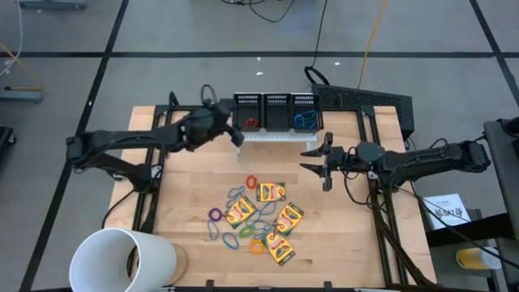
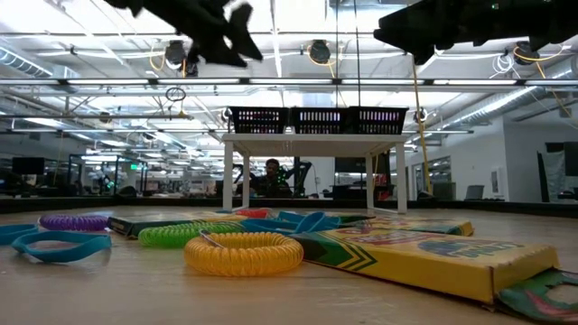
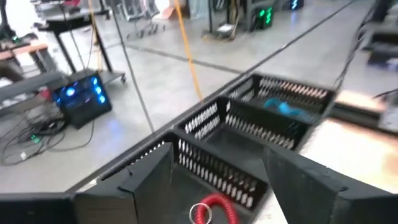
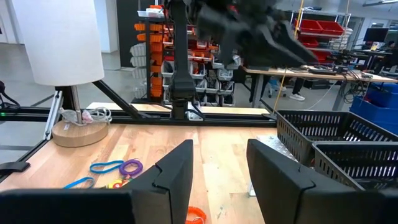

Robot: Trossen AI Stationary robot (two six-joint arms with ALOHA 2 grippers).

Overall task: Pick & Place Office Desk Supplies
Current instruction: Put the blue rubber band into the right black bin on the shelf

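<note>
The office desk supplies lie mostly in a loose heap at mid-tabletop: crayon boxes (image 1: 271, 192) mixed with rubber-band loops (image 1: 233, 239). One red band (image 3: 214, 207) is seen resting in the left black mesh bin (image 1: 250, 112), directly under the left pincer (image 1: 235, 134), whose fingers are spread and hold nothing; the drop-off appears done. A blue band (image 1: 305, 122) sits in the right bin (image 1: 305, 112).

For this step to be finished well, the left pincer, already clear above the bin wall, should be swung straight back over the heap. For the next pick, a loop at the heap's edge, such as the purple one (image 1: 215, 215), is judged easier than one lying against the boxes.

The right pincer (image 1: 324, 162) hovers beside the white riser (image 1: 276, 136), partly parted and empty. It stands well away from the left arm's likely return path. Open wood is left between the bins and the heap; the white cup (image 1: 122, 259) crowds the tabletop's near left corner.
</note>
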